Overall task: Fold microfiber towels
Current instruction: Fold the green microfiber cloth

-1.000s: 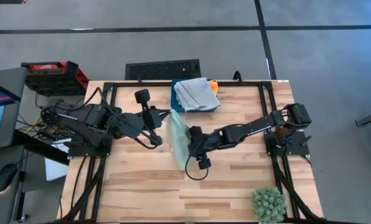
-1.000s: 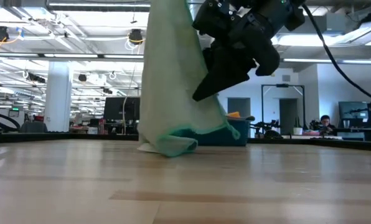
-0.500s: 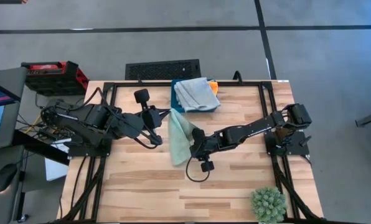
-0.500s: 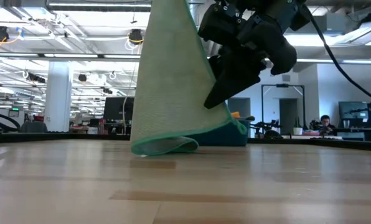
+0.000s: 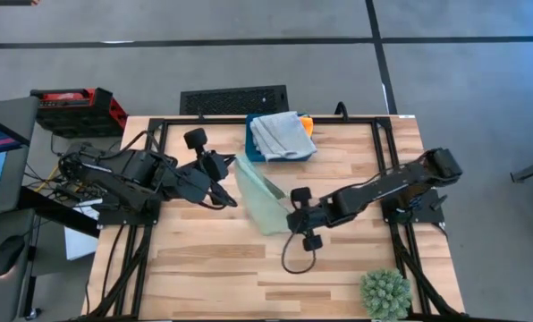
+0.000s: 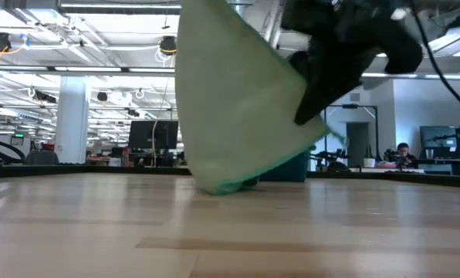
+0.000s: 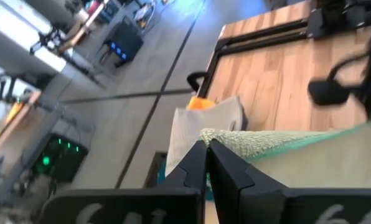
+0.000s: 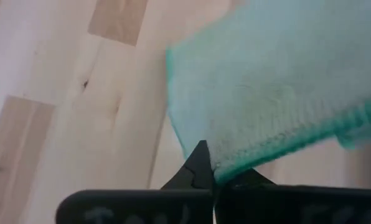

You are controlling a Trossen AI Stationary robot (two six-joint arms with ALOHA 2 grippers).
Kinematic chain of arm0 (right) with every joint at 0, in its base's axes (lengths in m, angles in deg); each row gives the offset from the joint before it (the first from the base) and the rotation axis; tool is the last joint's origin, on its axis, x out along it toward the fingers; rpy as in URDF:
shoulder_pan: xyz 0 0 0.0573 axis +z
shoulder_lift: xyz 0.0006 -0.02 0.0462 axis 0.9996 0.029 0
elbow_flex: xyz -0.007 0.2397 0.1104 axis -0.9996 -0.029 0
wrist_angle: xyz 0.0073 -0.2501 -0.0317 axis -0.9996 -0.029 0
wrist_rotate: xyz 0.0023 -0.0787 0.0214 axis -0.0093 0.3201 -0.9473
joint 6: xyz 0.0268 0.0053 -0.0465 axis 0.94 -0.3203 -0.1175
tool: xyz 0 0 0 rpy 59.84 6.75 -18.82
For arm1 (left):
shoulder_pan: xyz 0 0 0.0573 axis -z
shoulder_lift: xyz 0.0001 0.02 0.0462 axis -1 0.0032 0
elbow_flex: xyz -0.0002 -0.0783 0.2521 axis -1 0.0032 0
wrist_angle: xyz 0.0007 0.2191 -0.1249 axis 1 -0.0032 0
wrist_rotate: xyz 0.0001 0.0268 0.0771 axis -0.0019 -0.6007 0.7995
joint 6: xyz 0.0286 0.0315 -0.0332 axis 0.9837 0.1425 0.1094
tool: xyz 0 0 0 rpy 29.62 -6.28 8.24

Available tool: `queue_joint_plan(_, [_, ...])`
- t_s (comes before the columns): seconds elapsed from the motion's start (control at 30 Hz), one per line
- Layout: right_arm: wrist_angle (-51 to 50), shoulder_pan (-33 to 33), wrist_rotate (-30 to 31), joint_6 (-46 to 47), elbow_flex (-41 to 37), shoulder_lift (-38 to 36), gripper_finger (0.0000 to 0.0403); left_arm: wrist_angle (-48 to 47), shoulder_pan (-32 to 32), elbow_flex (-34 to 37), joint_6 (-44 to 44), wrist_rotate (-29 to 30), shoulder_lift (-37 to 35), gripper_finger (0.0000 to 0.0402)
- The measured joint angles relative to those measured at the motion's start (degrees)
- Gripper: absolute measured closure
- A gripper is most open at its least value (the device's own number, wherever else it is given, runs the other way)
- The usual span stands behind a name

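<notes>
Light green microfiber towel (image 5: pixel 263 199): held up off the wooden surface (image 5: pixel 204 268) near its middle, stretched between both hands; its lower fold touches the surface, as the low view shows (image 6: pixel 238 116).

Left hand (image 5: pixel 232 166): at the towel's upper corner nearest the left arm; fingers (image 7: pixel 226 171) pressed together, clamped on the towel's green-stitched edge (image 7: pixel 266 138).

Right hand (image 5: pixel 291 217): at the towel's opposite corner, toward the surface's middle; fingers brought together, pinching the towel's hem (image 8: pixel 260 93).

Pale blue-grey microfiber towels (image 5: pixel 283 134): folded in a stack at the far edge of the surface, lying on a dark teal box (image 5: pixel 252 148).

Orange microfiber towel (image 5: pixel 307 124): a small part shows beside the blue-grey stack, at its right.

Spiky green plant ball (image 5: pixel 386 293): at the near right corner of the surface, well apart from the towels.

Red and black case (image 5: pixel 74 107): off the surface, beyond its far left corner.

Person (image 6: pixel 402 154): seated far back in the room, low view.
</notes>
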Motion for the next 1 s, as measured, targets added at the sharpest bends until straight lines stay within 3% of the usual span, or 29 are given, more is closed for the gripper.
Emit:
queue_joint_plan(0.27, [-10.7, 3.6, 12.5, 5.8, 0.0, -12.5, 0.0398, -11.6, 0.0, 0.5, -12.6, -0.4, 0.0, 0.0401])
queue_joint_plan(0.53, [-13.3, 3.1, 21.7, 5.6, 1.4, -24.8, 0.0397, -22.1, 0.0, 0.5, -25.0, -4.4, 1.7, 0.0401])
queue_joint_plan(0.63, [-14.6, 2.4, 25.7, 4.8, 3.5, -27.4, 0.0399, -22.7, 0.0, 0.6, -27.0, -1.3, 1.8, 0.0401])
queue_joint_plan(0.83, [-15.2, -0.5, 30.8, -0.7, 7.0, -29.9, 0.0397, -21.9, -0.2, 0.5, -27.1, 11.1, 1.5, 0.0401])
queue_joint_plan(1.0, [-15.2, -4.6, 33.6, -4.5, 9.9, -30.2, 0.0398, -21.8, -2.4, 0.5, -26.9, 13.6, 1.5, 0.0401])
